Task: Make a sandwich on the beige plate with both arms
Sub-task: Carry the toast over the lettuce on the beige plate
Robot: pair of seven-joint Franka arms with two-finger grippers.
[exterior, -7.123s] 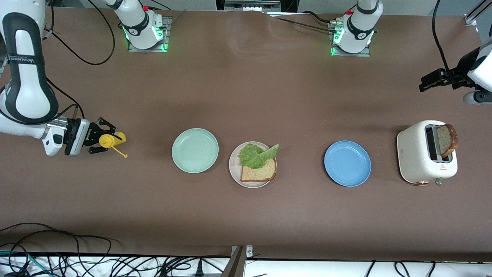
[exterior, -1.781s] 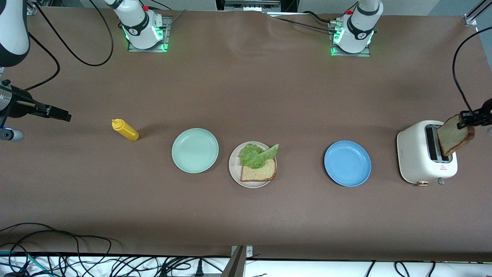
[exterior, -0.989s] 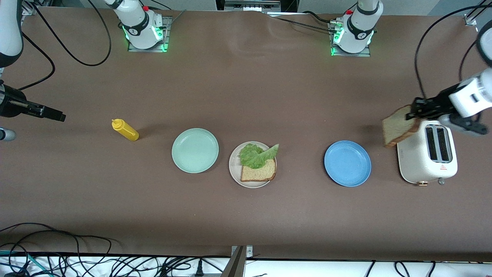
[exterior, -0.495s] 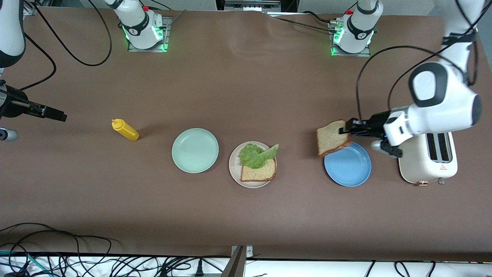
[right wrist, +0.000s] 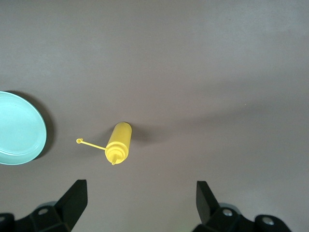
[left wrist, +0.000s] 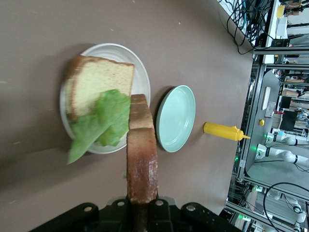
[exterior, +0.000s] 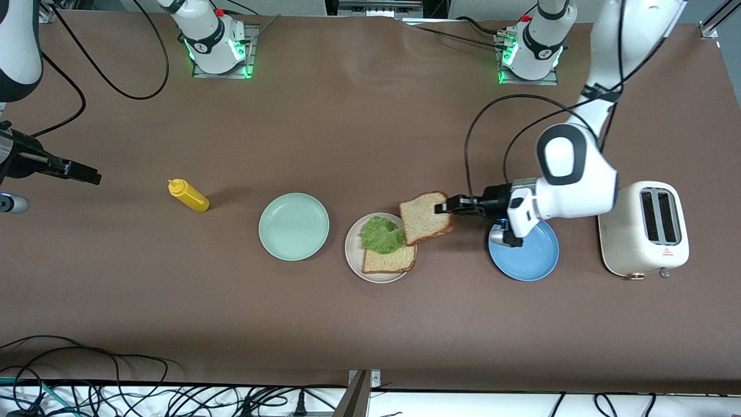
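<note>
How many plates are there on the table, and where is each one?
3. The beige plate is in the middle, holding bread and lettuce. The mint green plate lies beside it toward the right arm's end. The blue plate lies toward the left arm's end, partly covered by the left arm.

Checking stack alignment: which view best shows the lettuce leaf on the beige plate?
The left wrist view: the lettuce leaf lies nearly whole on the bottom slice, its tip past the beige plate rim. In the front view the held slice covers part of the leaf. The right wrist view misses it.
</note>
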